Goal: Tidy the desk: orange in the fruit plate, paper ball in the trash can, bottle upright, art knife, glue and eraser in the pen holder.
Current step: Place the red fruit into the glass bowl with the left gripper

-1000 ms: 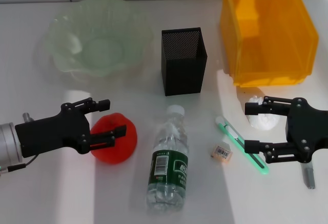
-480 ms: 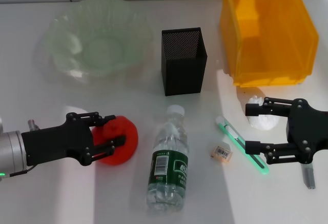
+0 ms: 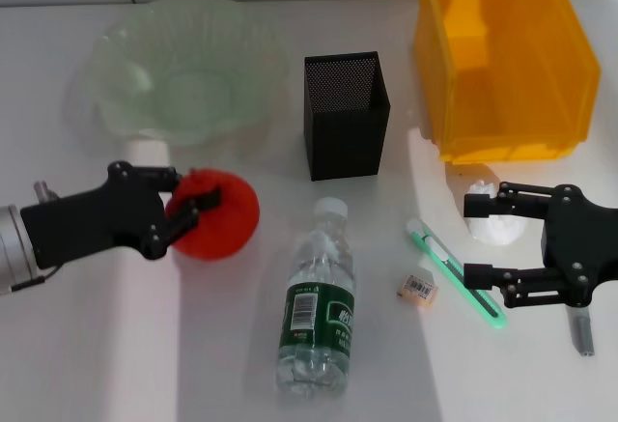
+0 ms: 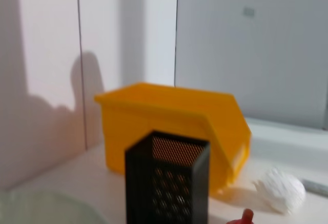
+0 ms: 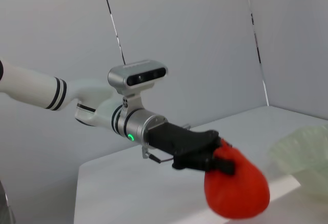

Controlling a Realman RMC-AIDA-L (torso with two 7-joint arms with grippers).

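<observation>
Desk (image 3: 87, 364) status, as I read it from my station:

- Orange (image 3: 220, 217): clamped in my left gripper (image 3: 183, 210), whose fingers are closed around its left side. It sits just near of the fruit plate (image 3: 126, 65), not yet inside. In the right wrist view it appears clear of the desk, though I judge that rather than measure it.
- Fruit plate: far left, nothing in it.
- Paper ball (image 3: 497, 229): on the desk just near of the trash can (image 3: 502, 55), lying well below the spread fingers of my right gripper (image 3: 483, 239), closer to the far finger. Those fingers stand wide apart and grip nothing.
- Trash can: far right; no paper visible in it.
- Bottle (image 3: 314, 316): on its side at centre near, cap pointing far. Not yet stood up.
- Eraser (image 3: 417, 288): on the desk right of the bottle, just left of my right gripper's near finger.
- Green stick-like item (image 3: 454, 272): lying diagonally beside the eraser; I cannot tell if it is the knife or the glue.
- Grey object (image 3: 580, 330): near right, partly hidden by the right gripper; unidentified.
- Pen holder (image 3: 346, 118): centre far; contents cannot be made out.

My judgement: no item is delivered yet; the orange is in hand and closest to completion.
</observation>
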